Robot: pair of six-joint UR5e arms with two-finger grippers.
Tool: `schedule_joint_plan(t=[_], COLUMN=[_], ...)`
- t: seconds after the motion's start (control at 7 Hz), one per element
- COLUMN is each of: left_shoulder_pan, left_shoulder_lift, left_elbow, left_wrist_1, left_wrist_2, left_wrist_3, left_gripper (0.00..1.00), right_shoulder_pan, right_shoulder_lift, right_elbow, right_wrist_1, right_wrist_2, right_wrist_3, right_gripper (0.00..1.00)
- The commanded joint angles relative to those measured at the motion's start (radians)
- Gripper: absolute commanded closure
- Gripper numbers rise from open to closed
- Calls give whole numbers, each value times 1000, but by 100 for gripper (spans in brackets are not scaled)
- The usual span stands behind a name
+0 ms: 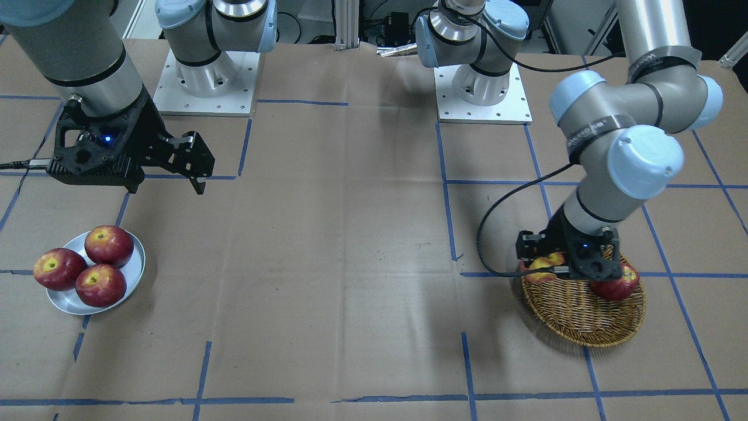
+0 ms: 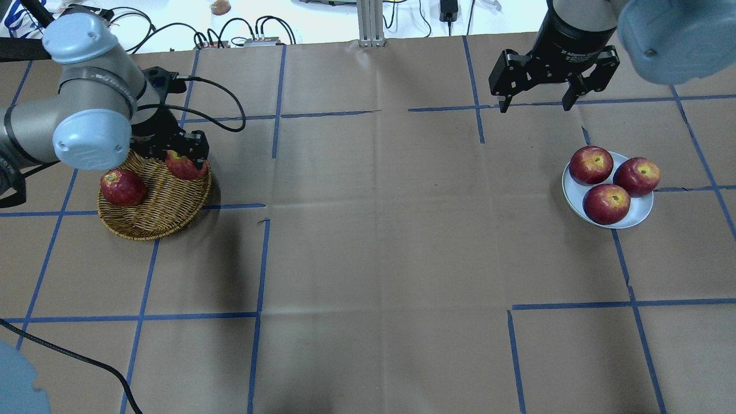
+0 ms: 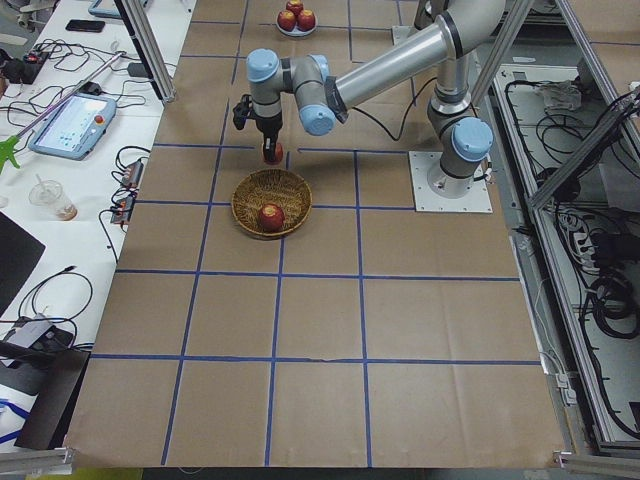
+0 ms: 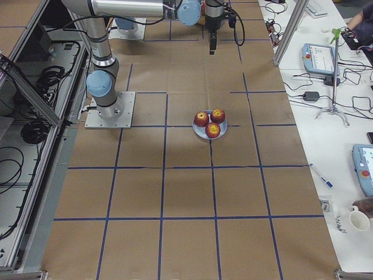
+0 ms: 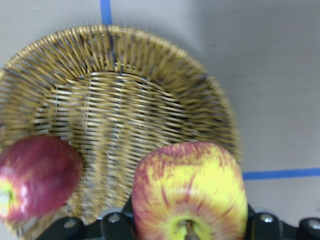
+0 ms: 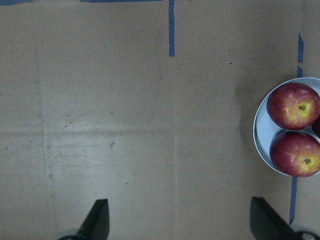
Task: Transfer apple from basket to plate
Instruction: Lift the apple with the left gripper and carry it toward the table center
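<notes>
Left pincer [image 2: 185, 156] grips the apple [image 5: 190, 192], its tips hidden; right pincer [image 2: 536, 107] spread wide.

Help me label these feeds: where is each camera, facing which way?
Front: across the table, facing the robot; both arms.
Overhead: behind robot, looking down; both arms.
Left side: table's end; left arm near.
Right side: opposite end; right arm near.
Left wrist: down on apple, basket; left end effector.
Right wrist: down on plate; fingertips.
Front and overhead share basket, plate.

Left gripper [image 1: 542, 264] round the apple [image 1: 550, 259] — at the basket [image 1: 578, 320] rim.
</notes>
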Motion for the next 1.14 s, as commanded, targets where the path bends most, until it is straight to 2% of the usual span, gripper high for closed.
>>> schedule_joint_plan(t=[0.0, 0.43, 0.71, 1.0], left_shoulder_pan=[-236, -469, -513, -515], left_shoulder_lift=[-27, -195, -243, -265], left_elbow=[7, 59, 85, 87], left_wrist_1=[21, 170, 172, 175], left_wrist_2=[-2, -3, -8, -2], left_wrist_3=[-257, -471, -493, -490], left_gripper=[67, 67, 67, 62], right_shoulder_pan=[0, -1, -1, -1], right_shoulder_lift=[1, 1, 18, 20], right_elbow=[0, 2, -5, -9], right_wrist_1=[-1, -2, -4, -7], right_wrist_2=[0, 1, 1, 1], right_wrist_3=[2, 2, 2, 0], right_gripper=[0, 0, 0, 0])
